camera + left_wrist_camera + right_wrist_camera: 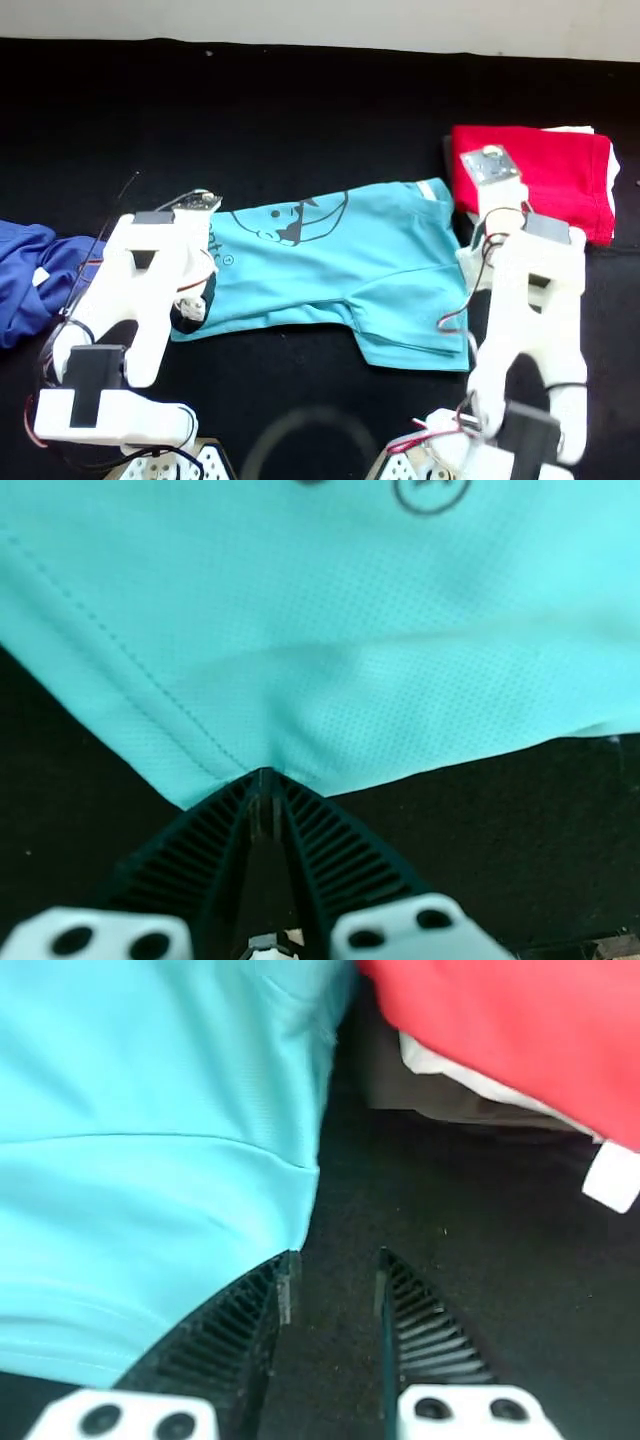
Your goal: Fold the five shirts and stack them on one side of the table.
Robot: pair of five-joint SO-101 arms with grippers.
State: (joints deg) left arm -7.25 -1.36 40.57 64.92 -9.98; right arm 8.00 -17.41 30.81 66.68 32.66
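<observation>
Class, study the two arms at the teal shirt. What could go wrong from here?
The left gripper is shut on just the hem's edge of the teal shirt; a pull might slip it free.
The right gripper is open over bare table beside the shirt, so closing may miss cloth.
That arm stands close to the folded red shirt and could nudge it.

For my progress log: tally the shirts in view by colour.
Turquoise fabric shirt, folded in half lengthwise: 1
Red fabric shirt, folded: 1
White fabric garment under the red: 1
Blue fabric shirt, crumpled: 1
Dark grey fabric shirt under the white: 1
Total: 5
</observation>
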